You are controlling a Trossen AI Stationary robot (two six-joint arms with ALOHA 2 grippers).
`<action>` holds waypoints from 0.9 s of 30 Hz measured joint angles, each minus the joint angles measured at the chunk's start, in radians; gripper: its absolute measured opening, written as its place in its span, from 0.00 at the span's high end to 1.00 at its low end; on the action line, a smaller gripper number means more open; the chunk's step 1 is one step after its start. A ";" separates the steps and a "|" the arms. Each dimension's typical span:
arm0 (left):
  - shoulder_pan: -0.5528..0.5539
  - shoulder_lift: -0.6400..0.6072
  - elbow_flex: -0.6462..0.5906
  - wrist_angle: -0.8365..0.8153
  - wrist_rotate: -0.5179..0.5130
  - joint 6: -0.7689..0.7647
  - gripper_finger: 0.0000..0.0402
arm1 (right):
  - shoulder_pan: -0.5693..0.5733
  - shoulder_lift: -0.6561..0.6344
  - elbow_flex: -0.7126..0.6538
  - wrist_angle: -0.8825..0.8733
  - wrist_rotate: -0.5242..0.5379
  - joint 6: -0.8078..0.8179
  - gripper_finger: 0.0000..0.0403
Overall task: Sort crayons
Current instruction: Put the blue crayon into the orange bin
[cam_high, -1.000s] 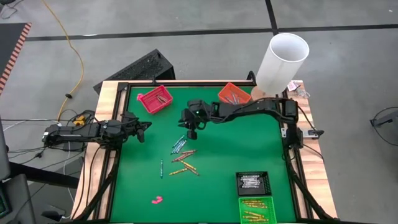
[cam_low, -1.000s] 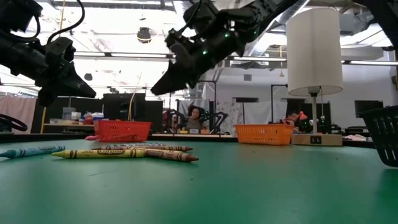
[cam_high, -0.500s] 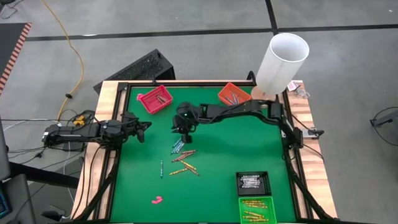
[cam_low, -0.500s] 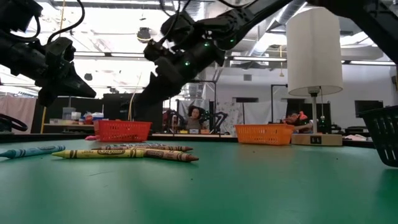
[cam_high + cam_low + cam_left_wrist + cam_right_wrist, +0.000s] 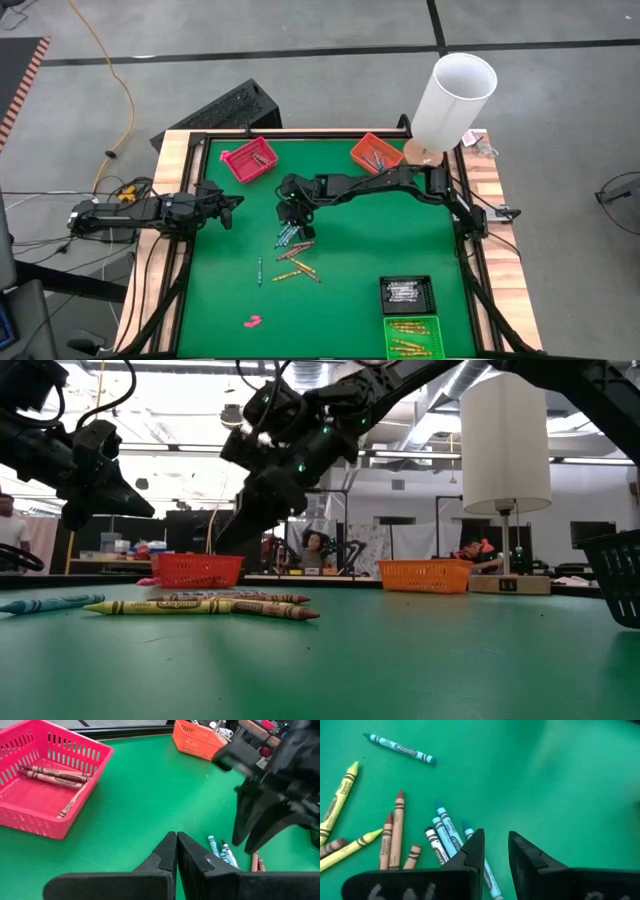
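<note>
Pick-up step: right claw (image 5: pixel 291 217), fingers part-open and empty, hangs over the blue crayons (image 5: pixel 287 235) left of frame centre on the green surface (image 5: pixel 380 240); next, straddle one and close; left claw (image 5: pixel 230 210) shut, waits mid-left.

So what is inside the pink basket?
The pink basket holds a few reddish-brown crayons, lying flat on its bottom. Its near wall covers part of the floor, so more could lie hidden there. No pincer is in it.
</note>
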 joint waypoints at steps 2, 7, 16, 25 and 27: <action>0.000 0.000 0.000 0.000 0.001 0.000 1.00 | 0.005 0.010 -0.002 -0.010 0.001 0.000 0.80; 0.000 0.000 0.000 0.001 0.002 -0.010 1.00 | 0.020 0.033 -0.002 -0.013 0.001 -0.003 0.80; 0.000 0.000 0.000 0.000 0.001 -0.010 1.00 | 0.016 0.033 -0.001 0.003 0.003 -0.010 0.80; 0.000 0.000 0.000 0.001 0.001 -0.010 1.00 | 0.032 0.060 0.000 0.030 0.001 -0.043 0.80; 0.000 0.000 0.000 0.000 0.000 -0.010 1.00 | 0.032 0.064 -0.002 0.022 0.003 -0.043 0.80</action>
